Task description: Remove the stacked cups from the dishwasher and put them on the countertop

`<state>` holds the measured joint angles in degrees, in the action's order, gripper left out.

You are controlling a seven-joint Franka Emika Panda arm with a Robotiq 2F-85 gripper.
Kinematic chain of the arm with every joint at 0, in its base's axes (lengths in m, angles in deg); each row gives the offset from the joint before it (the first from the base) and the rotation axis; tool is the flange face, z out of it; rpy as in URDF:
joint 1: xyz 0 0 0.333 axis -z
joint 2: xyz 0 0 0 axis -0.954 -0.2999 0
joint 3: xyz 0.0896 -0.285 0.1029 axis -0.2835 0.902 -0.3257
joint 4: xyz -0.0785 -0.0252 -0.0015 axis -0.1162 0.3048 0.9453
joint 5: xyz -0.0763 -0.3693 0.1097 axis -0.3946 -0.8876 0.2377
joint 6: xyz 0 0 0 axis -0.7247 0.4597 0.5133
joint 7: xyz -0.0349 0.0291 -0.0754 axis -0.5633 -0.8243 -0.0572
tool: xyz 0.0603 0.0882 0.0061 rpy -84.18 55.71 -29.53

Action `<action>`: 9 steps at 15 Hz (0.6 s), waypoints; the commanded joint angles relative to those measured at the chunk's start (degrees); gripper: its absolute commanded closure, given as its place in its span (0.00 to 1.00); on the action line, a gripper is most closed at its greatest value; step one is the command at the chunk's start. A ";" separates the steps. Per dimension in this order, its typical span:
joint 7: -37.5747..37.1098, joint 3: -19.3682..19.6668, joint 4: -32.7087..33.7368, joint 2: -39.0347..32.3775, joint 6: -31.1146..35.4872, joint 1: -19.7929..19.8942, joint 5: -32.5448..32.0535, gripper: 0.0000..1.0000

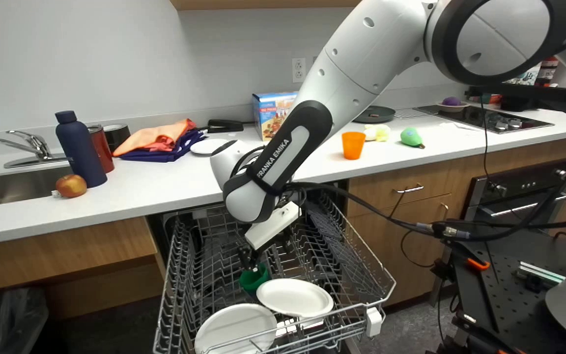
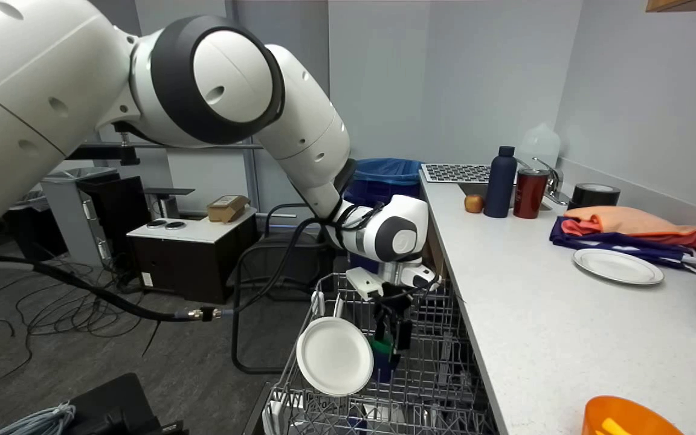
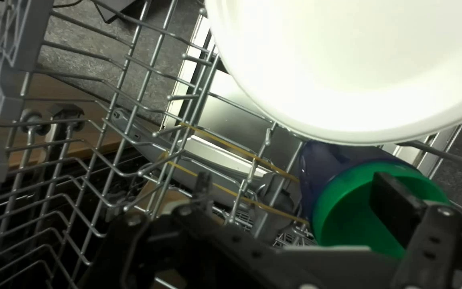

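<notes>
The stacked cups (image 1: 253, 280) are a bright green cup nested in a dark blue one. They stand in the upper wire rack of the dishwasher (image 1: 361, 241), mouth up and slightly tilted, and also show in an exterior view (image 2: 382, 367). In the wrist view the stacked cups (image 3: 315, 164) are at the right, partly under a white plate. My gripper (image 3: 295, 194) is open. One finger is inside the green cup's mouth; the other is outside, well left of the cups' wall. The gripper also shows low over the rack in both exterior views (image 1: 249, 259) (image 2: 393, 338). The white countertop (image 1: 184, 184) runs above the dishwasher.
White plates (image 1: 294, 297) (image 1: 236, 327) stand in the rack close to the cups. The countertop bears a dark blue bottle (image 1: 81, 150), an apple (image 1: 70, 186), an orange cup (image 1: 353, 145), folded cloths (image 1: 157, 140) and a plate (image 2: 618, 266). Its front edge overhangs near the arm.
</notes>
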<state>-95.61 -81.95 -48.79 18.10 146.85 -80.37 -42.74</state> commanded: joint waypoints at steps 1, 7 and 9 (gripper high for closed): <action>-0.09 0.12 1.14 -0.85 -2.39 -0.02 0.00 0.00; -1.14 0.52 0.88 -0.34 -5.03 -0.38 -0.23 0.00; -1.49 0.26 0.67 -0.34 -3.53 -0.19 0.34 0.00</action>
<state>-95.78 -81.92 -48.72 17.96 143.40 -80.38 -42.73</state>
